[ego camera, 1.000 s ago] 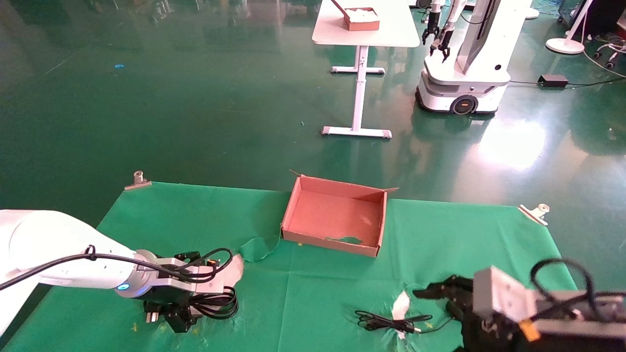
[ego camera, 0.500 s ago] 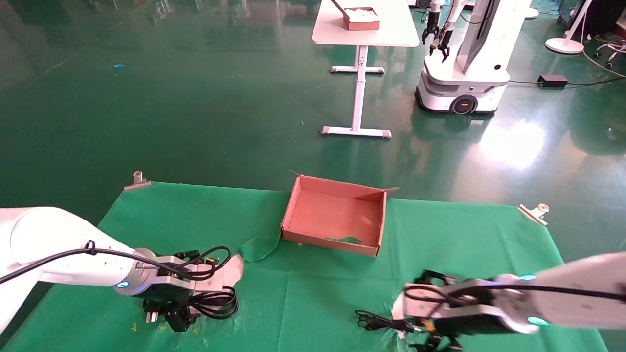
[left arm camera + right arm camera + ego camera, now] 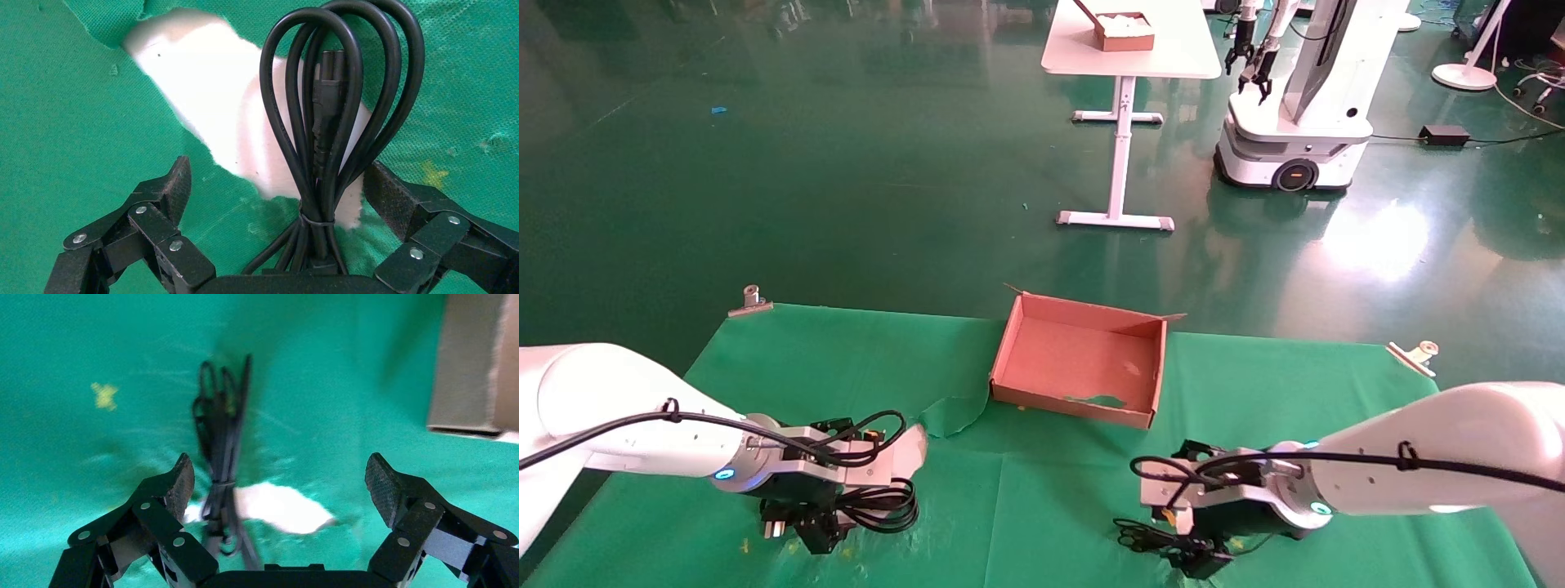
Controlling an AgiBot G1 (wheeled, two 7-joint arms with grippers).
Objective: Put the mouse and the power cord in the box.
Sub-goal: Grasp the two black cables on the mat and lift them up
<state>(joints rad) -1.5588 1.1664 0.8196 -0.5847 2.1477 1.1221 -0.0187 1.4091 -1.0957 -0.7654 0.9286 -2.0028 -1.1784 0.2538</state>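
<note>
The power cord [image 3: 330,122], thick black loops tied in a bundle, lies on the green cloth between the fingers of my open left gripper [image 3: 278,177], nearer one finger and untouched. In the head view this gripper [image 3: 809,527] hangs low at the front left, with the cord [image 3: 883,506] beside it. My right gripper [image 3: 1201,559] is open at the front right, above the mouse's thin bundled cable [image 3: 220,435]. That cable [image 3: 1144,535] lies by one fingertip. The mouse body itself is hidden. The brown box [image 3: 1009,351] stands empty at the table's far middle.
The green cloth is torn, showing white patches [image 3: 214,110] [image 3: 275,508] and a lifted flap [image 3: 948,412]. Metal clips [image 3: 750,298] [image 3: 1414,355] hold the cloth's far corners. Beyond the table stand a white table [image 3: 1128,53] and another robot [image 3: 1295,122].
My right arm has swung in from the right edge and leftward, stopping over the thin cable bundle. The left arm and the power cord have hardly moved.
</note>
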